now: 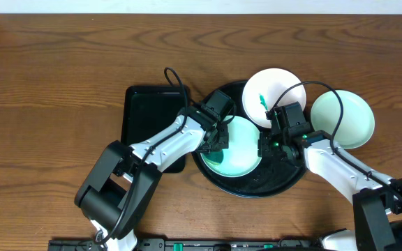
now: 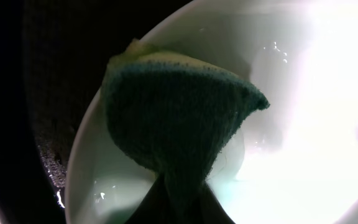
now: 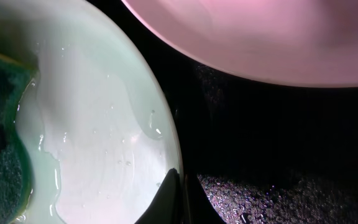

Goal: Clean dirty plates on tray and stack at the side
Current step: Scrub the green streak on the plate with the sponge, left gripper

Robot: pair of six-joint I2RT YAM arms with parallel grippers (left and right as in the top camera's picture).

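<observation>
A pale mint plate (image 1: 239, 150) lies wet in the round black tray (image 1: 285, 183). My left gripper (image 1: 215, 145) is shut on a green and yellow sponge (image 2: 179, 118), which is pressed onto this mint plate (image 2: 291, 155). My right gripper (image 3: 180, 186) is shut on the same plate's (image 3: 98, 112) right rim, one finger inside it and one outside. A white plate (image 1: 271, 96) with a green smear rests on the tray's far rim. A second mint plate (image 1: 343, 120) sits on the table to the right of the tray.
A smaller rectangular black tray (image 1: 149, 115) lies left of the round tray, partly under my left arm. The white plate (image 3: 260, 37) lies just beyond my right gripper. Bare wooden table stretches to the far left and along the front.
</observation>
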